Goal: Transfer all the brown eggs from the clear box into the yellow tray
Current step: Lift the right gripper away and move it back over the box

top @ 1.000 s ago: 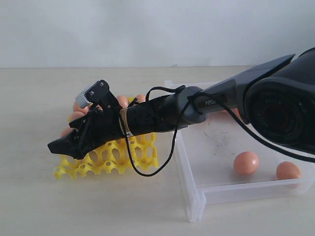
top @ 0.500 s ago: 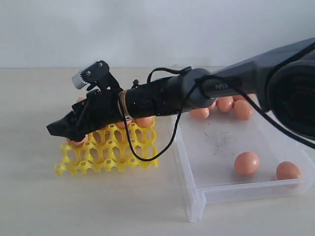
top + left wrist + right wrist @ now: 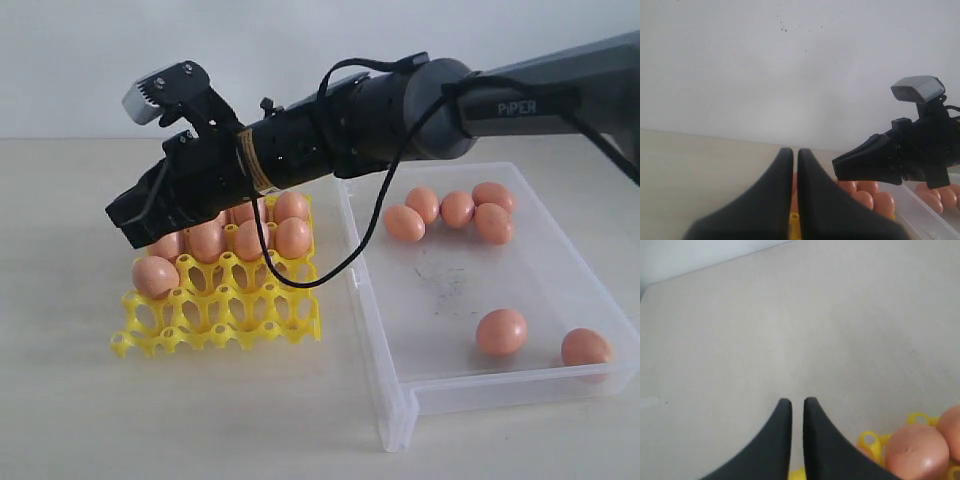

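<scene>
The yellow tray (image 3: 232,318) stands left of the clear box (image 3: 372,322). Several brown eggs (image 3: 292,237) fill its far cups, and one egg (image 3: 155,276) sits at its left side. Several more brown eggs (image 3: 457,209) lie in the box, most at the far end and two near the front wall (image 3: 500,332). My right gripper (image 3: 123,217) reaches across and hovers above the tray's left part, shut and empty; its wrist view shows the gripper (image 3: 797,401) over bare table beside an egg (image 3: 917,450). My left gripper (image 3: 795,151) is shut, empty, facing the tray (image 3: 794,218).
A pale wooden table (image 3: 70,400) carries everything, with a white wall behind. The right arm's black body and cable loop (image 3: 330,265) hang over the tray's far right corner and the box's left wall. The left wrist view shows the right gripper (image 3: 841,167) above the eggs (image 3: 875,197).
My right gripper has risen from low over the tray, leaving an egg in a left cup. The arm has swung up, uncovering the eggs in tray and box.
</scene>
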Robot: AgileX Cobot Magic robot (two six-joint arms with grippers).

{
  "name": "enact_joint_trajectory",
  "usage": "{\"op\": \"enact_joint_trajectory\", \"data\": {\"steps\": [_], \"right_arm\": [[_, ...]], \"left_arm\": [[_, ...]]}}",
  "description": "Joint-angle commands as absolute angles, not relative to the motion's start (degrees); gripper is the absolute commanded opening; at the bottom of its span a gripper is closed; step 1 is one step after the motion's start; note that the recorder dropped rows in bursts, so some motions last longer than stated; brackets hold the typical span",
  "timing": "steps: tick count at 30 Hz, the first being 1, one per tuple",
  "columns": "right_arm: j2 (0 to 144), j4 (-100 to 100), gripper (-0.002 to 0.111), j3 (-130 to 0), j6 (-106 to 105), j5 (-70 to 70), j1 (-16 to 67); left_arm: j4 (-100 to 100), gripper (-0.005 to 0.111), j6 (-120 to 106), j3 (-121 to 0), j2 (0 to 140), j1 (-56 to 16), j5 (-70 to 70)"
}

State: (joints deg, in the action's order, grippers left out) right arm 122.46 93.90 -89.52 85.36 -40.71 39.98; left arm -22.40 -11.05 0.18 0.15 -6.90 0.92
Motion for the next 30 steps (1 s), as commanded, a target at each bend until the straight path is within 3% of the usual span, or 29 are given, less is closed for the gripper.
{"op": "enact_joint_trajectory", "data": {"steps": [1,10,14,21,30], "right_arm": [[119.0,95.5,0.001,-89.3,86.1,-40.0,39.8],[108.6,99.9,0.001,-89.3,94.2,-13.7,39.9],[104.0,99.9,0.001,-88.9,97.4,-8.6,39.9],[93.0,99.9,0.000,-75.7,94.1,17.2,39.9],[86.4,73.2,0.000,-69.3,49.4,50.7,39.8]], "left_arm": [[-22.9,0.004,-10.6,0.0,0.0,-7.2,0.0],[-22.9,0.004,-10.6,0.0,0.0,-7.2,0.0],[-22.9,0.004,-10.6,0.0,0.0,-7.2,0.0],[-22.9,0.004,-10.6,0.0,0.0,-7.2,0.0],[-22.9,0.004,-10.6,0.0,0.0,-7.2,0.0]]}}
